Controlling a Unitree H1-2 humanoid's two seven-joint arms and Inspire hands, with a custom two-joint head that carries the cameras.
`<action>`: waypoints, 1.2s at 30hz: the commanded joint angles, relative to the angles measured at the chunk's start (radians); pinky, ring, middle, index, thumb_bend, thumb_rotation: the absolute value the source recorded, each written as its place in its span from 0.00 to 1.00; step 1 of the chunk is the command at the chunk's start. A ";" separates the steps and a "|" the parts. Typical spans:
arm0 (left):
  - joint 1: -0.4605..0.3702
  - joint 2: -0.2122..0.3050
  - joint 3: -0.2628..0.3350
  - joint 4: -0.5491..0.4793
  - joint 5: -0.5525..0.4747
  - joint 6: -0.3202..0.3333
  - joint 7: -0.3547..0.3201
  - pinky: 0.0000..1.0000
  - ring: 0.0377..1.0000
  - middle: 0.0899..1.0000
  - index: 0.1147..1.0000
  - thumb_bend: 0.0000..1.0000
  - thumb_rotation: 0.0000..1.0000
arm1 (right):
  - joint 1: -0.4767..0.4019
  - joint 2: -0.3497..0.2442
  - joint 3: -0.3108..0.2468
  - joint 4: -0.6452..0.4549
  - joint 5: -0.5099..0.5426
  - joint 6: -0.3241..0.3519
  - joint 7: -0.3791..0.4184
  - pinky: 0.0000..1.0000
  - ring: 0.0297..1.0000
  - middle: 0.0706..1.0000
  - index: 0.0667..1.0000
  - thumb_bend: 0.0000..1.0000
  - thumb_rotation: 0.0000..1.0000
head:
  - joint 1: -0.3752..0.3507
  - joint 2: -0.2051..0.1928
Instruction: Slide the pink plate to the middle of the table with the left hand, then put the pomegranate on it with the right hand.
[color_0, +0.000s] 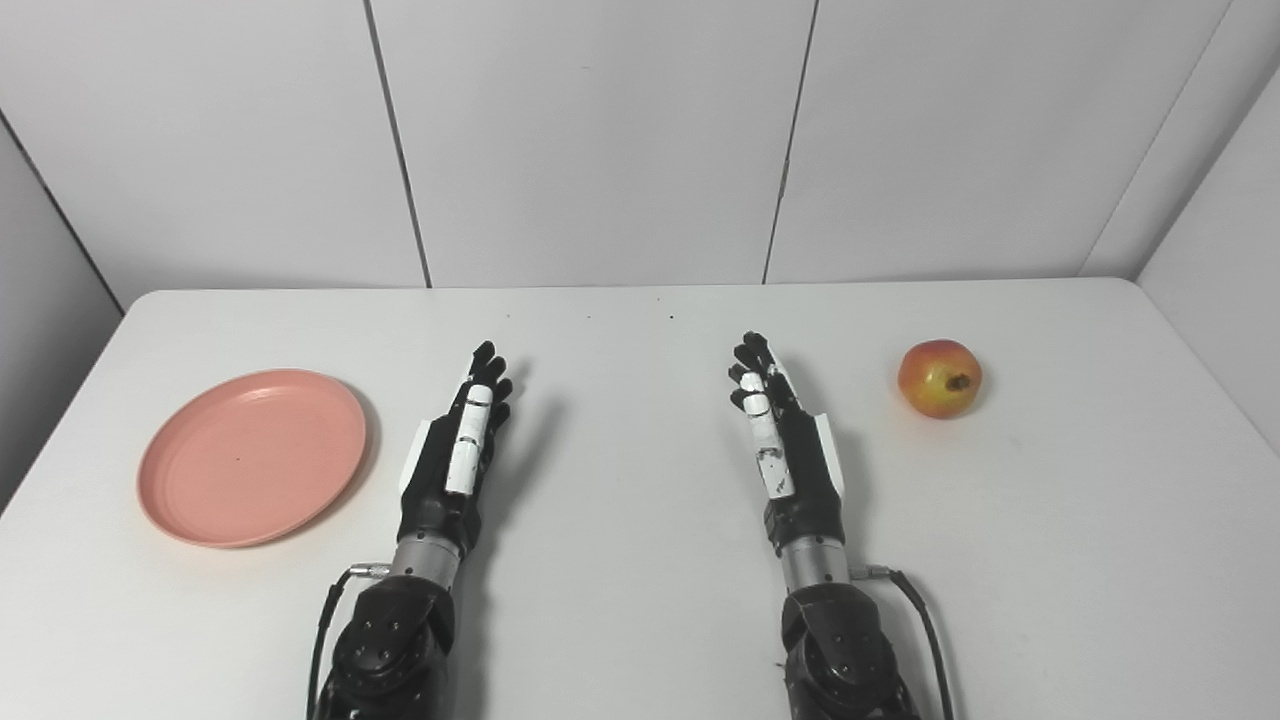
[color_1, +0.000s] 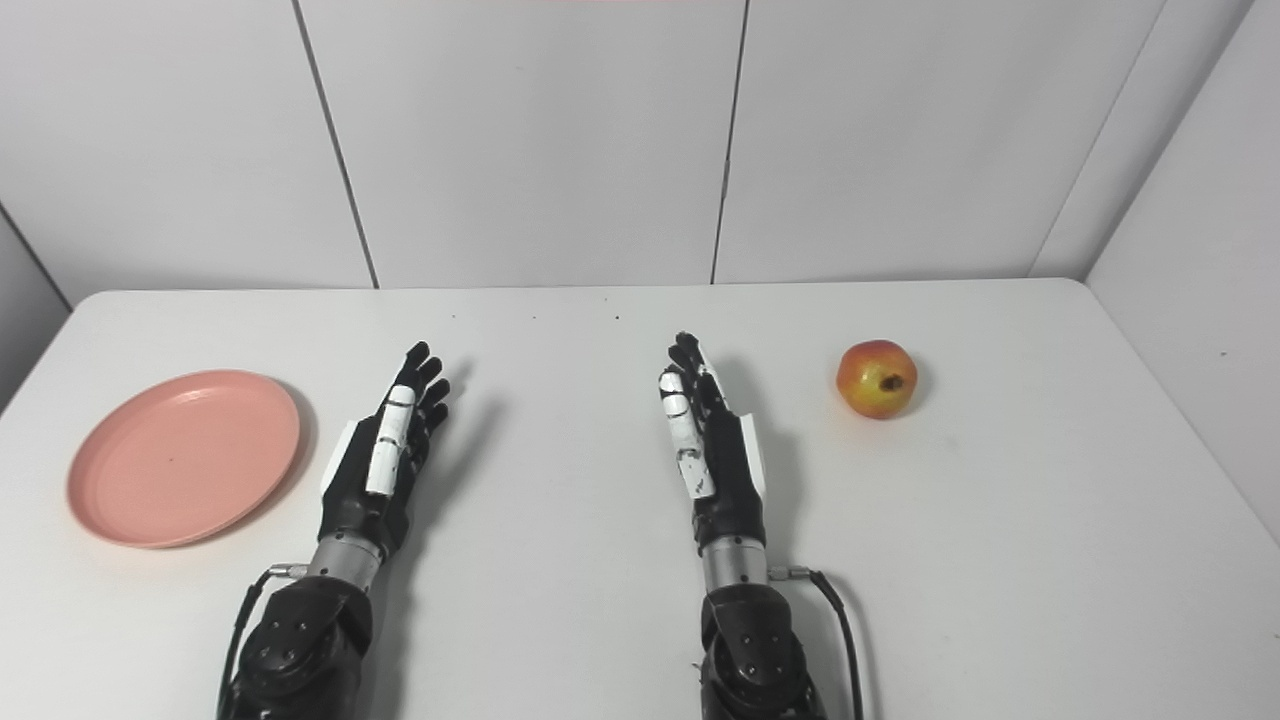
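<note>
So the pink plate (color_0: 252, 456) is sitting on the left side of the white table (color_0: 640, 600) with nothing in it — the pomegranate (color_0: 939, 378) is way over on the right, well apart from it. Both hands are between them, held edge-on over the table. Left hand (color_0: 455, 450) is just beside the plate, not touching; right hand (color_0: 785, 445) is near the fruit. Fingers (color_0: 487, 375) on both are stretched out straight, holding nothing. Plain white panel walls (color_0: 600, 140) behind.

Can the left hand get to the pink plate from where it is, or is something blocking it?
Probably yes. The left hand is open beside the pink plate, with only bare table between them; nothing blocks the way.
</note>
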 joint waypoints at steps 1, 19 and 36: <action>-0.022 0.000 -0.004 -0.018 0.008 0.000 -0.004 0.99 0.97 0.99 0.95 0.44 0.99 | 0.005 0.005 0.003 -0.014 0.002 0.004 0.004 0.91 0.90 0.91 0.91 0.64 0.94 | 0.010 -0.002; -0.017 -0.063 -0.052 0.040 0.059 -0.064 0.034 1.00 0.99 0.99 0.96 0.42 1.00 | 0.028 -0.055 -0.035 0.017 0.110 -0.073 0.063 0.90 0.89 0.91 0.91 0.57 0.89 | 0.292 -0.100; -0.042 -0.106 -0.060 0.178 0.078 -0.185 0.056 1.00 1.00 1.00 0.98 0.44 1.00 | 0.026 -0.108 -0.057 0.077 0.170 -0.126 0.112 0.95 0.91 0.92 0.92 0.63 0.86 | 0.432 -0.192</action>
